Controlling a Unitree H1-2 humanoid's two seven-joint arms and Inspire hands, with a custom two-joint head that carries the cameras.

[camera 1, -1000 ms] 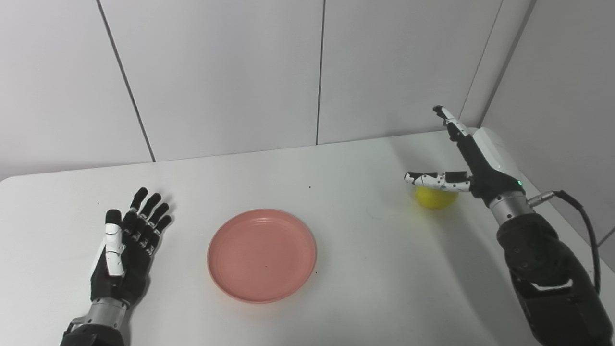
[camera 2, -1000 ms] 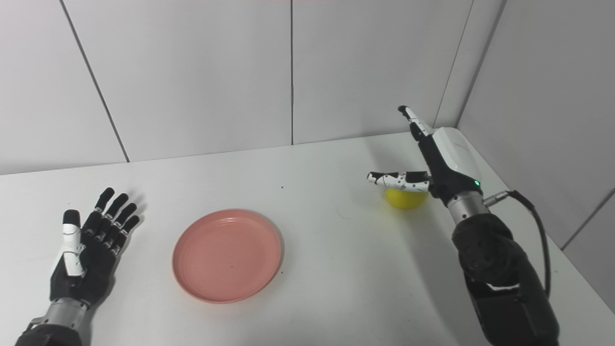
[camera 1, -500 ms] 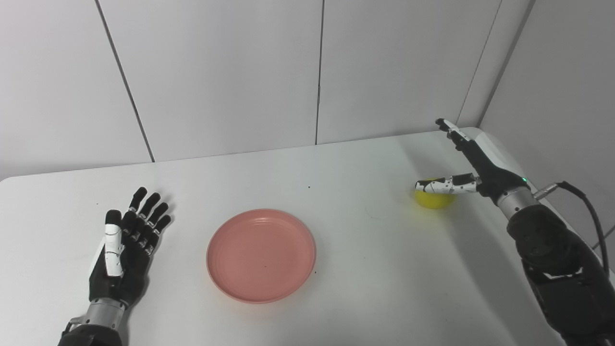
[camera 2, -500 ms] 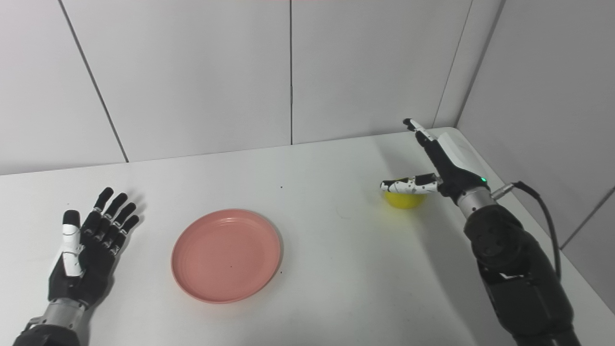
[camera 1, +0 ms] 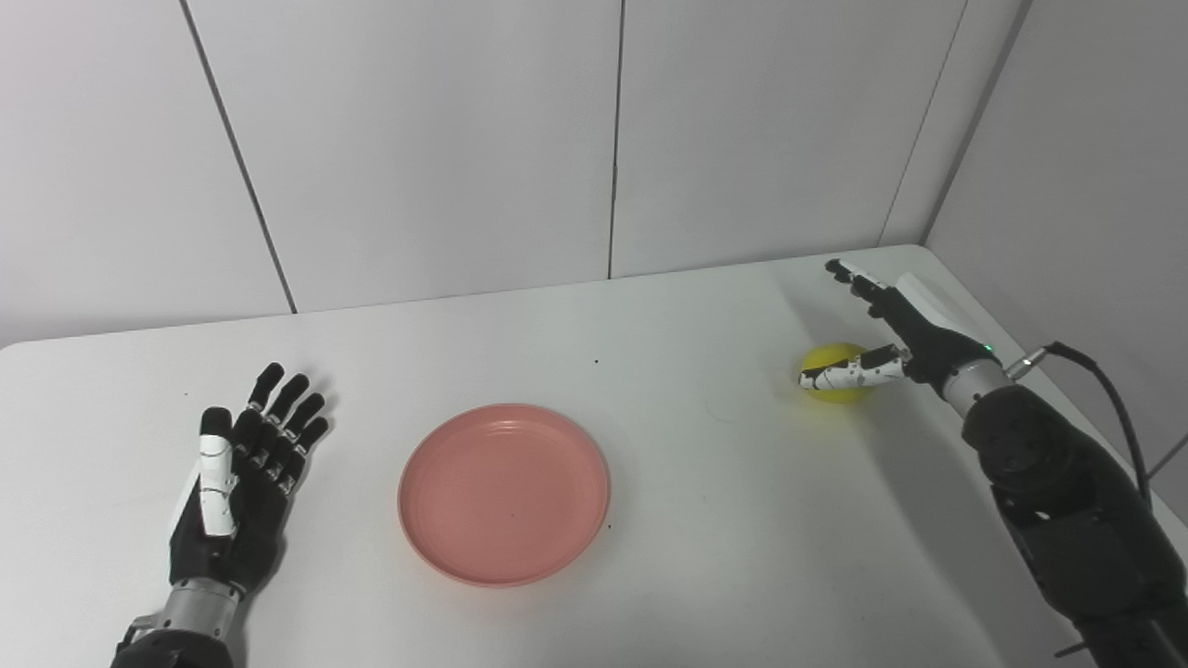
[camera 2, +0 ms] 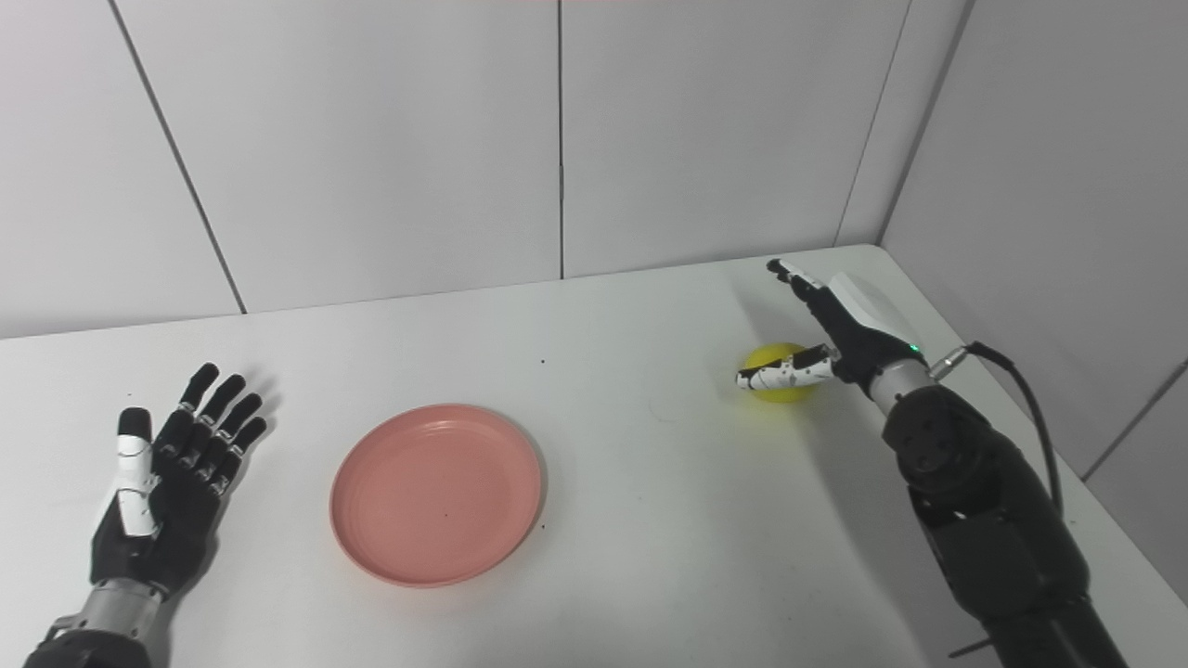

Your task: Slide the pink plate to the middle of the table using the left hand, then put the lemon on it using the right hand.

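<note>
The pink plate (camera 1: 504, 492) lies flat on the white table (camera 1: 705, 520), a little left of its middle. The yellow lemon (camera 1: 829, 361) sits on the table at the right rear. My right hand (camera 1: 891, 325) is open and low beside the lemon, its thumb across the lemon's front and its fingers stretched out past the far side. My left hand (camera 1: 237, 468) lies open and empty, palm up, on the table left of the plate, apart from it. The scene shows the same in the right eye view: plate (camera 2: 436, 492), lemon (camera 2: 775, 364).
White wall panels stand close behind the table and along its right side. The right arm's black cable (camera 1: 1104, 390) loops near the table's right edge.
My right hand has come down from above the lemon to its level, the thumb now against the lemon's front. The left hand, plate and lemon have not moved.
</note>
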